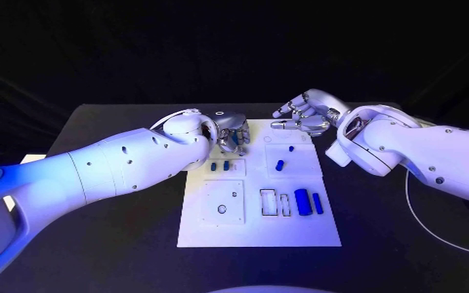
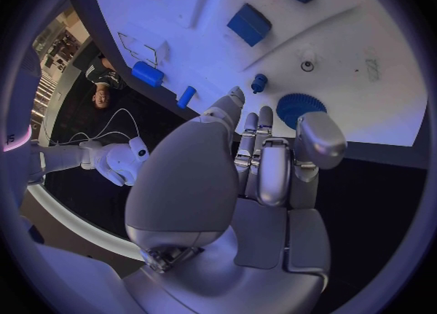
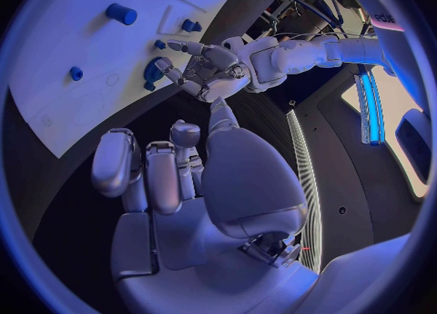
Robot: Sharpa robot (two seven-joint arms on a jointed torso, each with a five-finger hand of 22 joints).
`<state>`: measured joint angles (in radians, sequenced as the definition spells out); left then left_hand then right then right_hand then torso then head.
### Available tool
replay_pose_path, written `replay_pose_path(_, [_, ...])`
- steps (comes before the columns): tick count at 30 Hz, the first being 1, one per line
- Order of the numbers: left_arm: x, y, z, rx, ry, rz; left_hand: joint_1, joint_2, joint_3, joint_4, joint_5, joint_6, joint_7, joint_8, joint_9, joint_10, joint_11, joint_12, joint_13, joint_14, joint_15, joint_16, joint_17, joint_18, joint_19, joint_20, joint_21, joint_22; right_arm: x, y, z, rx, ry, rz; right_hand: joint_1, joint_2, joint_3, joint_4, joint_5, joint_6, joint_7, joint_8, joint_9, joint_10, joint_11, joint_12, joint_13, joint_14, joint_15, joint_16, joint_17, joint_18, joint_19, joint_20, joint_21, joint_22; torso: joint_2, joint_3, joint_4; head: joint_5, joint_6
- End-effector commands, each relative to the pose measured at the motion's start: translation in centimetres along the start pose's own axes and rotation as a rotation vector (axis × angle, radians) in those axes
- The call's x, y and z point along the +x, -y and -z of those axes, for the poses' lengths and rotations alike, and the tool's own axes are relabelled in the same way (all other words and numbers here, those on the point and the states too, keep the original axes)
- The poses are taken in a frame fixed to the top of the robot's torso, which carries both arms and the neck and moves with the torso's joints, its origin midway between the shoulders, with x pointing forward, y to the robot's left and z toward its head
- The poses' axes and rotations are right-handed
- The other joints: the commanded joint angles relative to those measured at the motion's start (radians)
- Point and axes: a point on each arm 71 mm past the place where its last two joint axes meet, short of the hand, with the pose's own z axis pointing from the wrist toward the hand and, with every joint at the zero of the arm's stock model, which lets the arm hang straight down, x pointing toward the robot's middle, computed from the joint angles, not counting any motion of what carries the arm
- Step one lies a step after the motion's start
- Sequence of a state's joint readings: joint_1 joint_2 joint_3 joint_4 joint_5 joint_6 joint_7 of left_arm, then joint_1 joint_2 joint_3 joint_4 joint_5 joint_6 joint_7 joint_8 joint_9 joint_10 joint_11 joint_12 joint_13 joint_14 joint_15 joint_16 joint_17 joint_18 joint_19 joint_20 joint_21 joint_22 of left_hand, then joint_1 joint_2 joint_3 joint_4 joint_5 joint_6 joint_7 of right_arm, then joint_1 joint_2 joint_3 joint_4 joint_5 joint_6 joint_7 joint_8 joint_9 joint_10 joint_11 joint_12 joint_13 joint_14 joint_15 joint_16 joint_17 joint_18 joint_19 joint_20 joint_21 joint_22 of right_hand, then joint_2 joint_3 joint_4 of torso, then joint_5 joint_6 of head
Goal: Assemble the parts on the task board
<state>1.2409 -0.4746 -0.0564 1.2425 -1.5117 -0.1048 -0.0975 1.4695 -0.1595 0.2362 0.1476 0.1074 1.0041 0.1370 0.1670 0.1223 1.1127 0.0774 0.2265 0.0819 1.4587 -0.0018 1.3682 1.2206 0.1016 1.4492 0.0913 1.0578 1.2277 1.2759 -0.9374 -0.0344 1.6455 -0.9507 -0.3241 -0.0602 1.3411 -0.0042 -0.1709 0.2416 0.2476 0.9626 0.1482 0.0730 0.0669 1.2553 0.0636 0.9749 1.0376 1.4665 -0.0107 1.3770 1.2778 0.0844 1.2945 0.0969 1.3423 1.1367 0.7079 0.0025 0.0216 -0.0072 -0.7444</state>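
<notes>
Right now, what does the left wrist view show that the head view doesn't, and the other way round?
Left wrist view alone: a round ridged blue part by the left hand fingertips, its curled fingers empty. Head view alone: the board's near end, with two upright blue blocks beside open slots. Both: the white task board, small blue pegs and the right hand.

left hand [image 2: 264,161] fingers curled | above task board [image 2: 364,52] | blue gear [image 2: 296,106] beside fingertips

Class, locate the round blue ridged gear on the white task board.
In the left wrist view the round blue ridged gear sits near the white task board edge, just beyond the left hand fingertips.
</notes>
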Motion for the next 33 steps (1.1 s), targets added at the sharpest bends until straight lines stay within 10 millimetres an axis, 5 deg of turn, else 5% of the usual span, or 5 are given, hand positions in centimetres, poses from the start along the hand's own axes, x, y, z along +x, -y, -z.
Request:
replay_pose_path(1, [0.43,-0.04,-0.14,-0.027,-0.052,-0.049,0.000,-0.005,0.008,0.001,-0.004,0.011,-0.001,-0.007,-0.003,0.008,0.000,-0.007,-0.003,0.021,-0.003,0.006,0.004,-0.009,0.008,0.002,0.018,0.014,0.17,-0.10,-0.03,-0.009,-0.014,0.004,-0.001,0.009,-0.004,0.000,0.003,0.005,0.001,-0.001,0.001,0.002,-0.002,0.001,0.000,0.044,-0.002,-0.004,0.000,0.012,-0.008,0.000,-0.003,-0.001,0.000,0.0005,0.0012,0.000,-0.001])
replay_pose_path(33, [1.14,0.30,-0.93,-0.045,-0.103,-0.069,0.027,0.005,0.121,-0.025,-0.001,0.082,-0.008,-0.026,-0.018,0.093,-0.014,-0.057,-0.009,0.037,-0.014,0.029,0.010,-0.025,0.023,-0.007,0.132,0.107,0.37,-0.28,-0.15,-0.013,-0.021,0.004,0.000,0.010,-0.005,0.000,0.005,0.005,0.001,-0.001,0.001,0.003,-0.002,0.004,0.002,0.044,-0.002,-0.004,0.001,0.012,-0.008,0.000,-0.004,-0.001,-0.001,0.0001,0.0019,-0.002,-0.006])
